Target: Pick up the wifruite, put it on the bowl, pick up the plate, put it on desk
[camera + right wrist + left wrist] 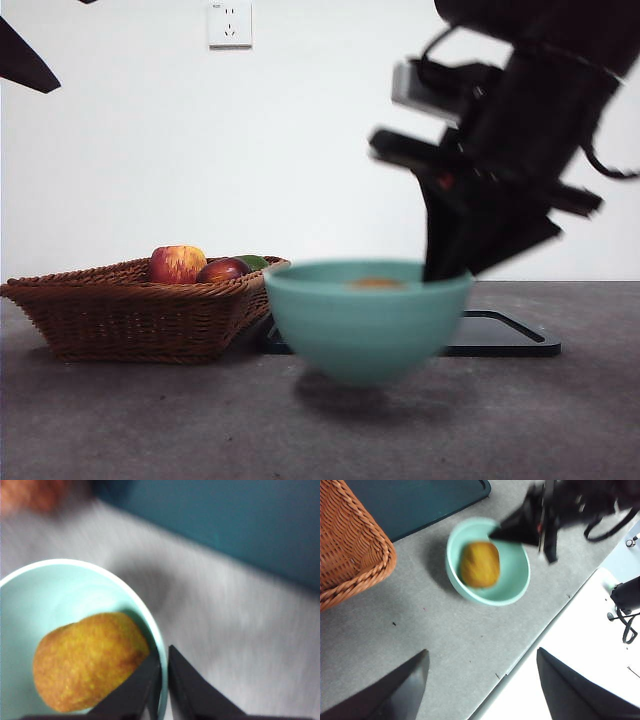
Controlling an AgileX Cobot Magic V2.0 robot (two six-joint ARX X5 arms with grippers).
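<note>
One wifruite [87,660] in one bowl [366,318], right gripper [164,680] pinching rim.

No writing, label, brand or number can be read anywhere; the white wall socket [229,24] carries marks too small to make out.

front: low, level | wrists: overhead | shared: bowl [366,318]
</note>
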